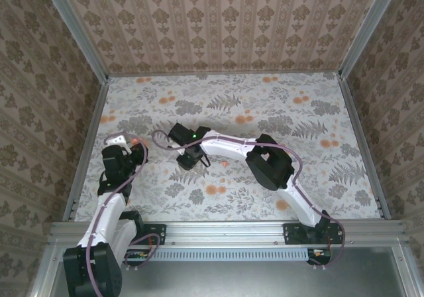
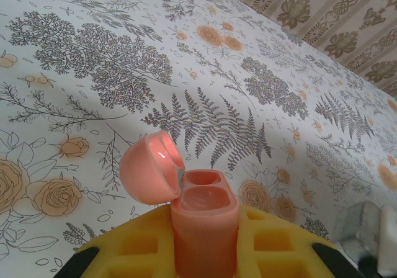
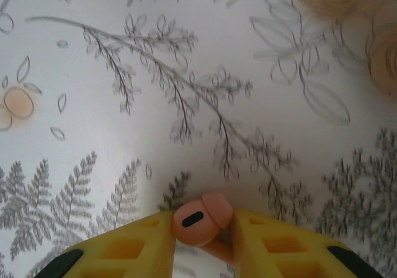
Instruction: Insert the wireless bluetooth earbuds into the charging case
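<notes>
Well, the bench (image 1: 371, 207) is covered edge to edge by a pale cloth (image 3: 186, 73) printed with grey ferns, leafy sprays and orange flowers, and it lies flat. Papered walls (image 1: 225, 18) in a brown damask pattern close off the far edge and both side edges, held in silver metal posts (image 1: 76, 32). A metal rail (image 1: 225, 231) runs along the near edge, where my two arms are bolted.

My left tool (image 2: 205, 228) sits close to the bench's left edge, about midway between near and far. Its yellow fingers (image 2: 139, 247) are clamped on the charging case (image 2: 203, 197), which stands upright between them. The round lid (image 2: 149, 166) is swung open to one side, and two wells show in the case's top.

My right arm stretches across to a spot left of the bench's middle, near the left tool but apart from it. There my right tool (image 3: 203, 228) has its yellow fingers (image 3: 124, 250) pressed against an earbud (image 3: 200, 219) from both sides, over the fern print. I cannot tell whether the earbud touches the cloth.
</notes>
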You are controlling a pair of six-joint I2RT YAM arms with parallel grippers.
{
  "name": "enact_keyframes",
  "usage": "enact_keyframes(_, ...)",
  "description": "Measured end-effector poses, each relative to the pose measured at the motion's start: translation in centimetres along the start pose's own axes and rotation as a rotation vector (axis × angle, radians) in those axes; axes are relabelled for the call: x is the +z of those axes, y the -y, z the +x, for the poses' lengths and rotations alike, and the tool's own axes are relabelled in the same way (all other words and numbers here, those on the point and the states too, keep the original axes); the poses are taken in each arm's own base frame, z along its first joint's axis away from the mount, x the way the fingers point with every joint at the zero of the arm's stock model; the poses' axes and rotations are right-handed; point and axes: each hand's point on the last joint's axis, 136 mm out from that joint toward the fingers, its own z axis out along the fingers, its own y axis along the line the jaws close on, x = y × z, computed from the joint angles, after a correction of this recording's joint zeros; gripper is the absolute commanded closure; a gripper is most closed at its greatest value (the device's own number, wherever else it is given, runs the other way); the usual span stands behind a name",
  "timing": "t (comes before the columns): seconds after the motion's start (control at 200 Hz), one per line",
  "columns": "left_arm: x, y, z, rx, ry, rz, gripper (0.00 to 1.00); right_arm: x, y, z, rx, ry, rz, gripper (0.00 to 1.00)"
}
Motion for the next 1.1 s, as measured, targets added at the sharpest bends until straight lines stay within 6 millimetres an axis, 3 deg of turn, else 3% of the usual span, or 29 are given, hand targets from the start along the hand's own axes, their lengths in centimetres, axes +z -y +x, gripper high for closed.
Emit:
enact_keyframes(0.3, 0.0, 0.2, 0.1, 0.0, -0.004, 0.01, 0.9, -1.7, 0.4, 5.2, 0.128, -0.027, 0.019, 0.74)
enact_keyframes(0.56, -0.1, 0.2, 0.0, 0.001, 0.0, 0.012, 0.9, -1.9, 0.3, 5.1, 0.167, 0.001, 0.014, 0.73)
enact_keyframes(0.785, -0.2, 0.4, -0.2, 0.004, 0.008, 0.018, 0.9, -2.6, 0.7, 6.4, 0.255, -0.043, 0.04, 0.73)
enact_keyframes(1.1, 0.3, 0.6, 0.8, 0.003, -0.033, 0.027, 0.9, -4.9, 1.8, 11.4, 0.496, -0.062, 0.106, 0.75)
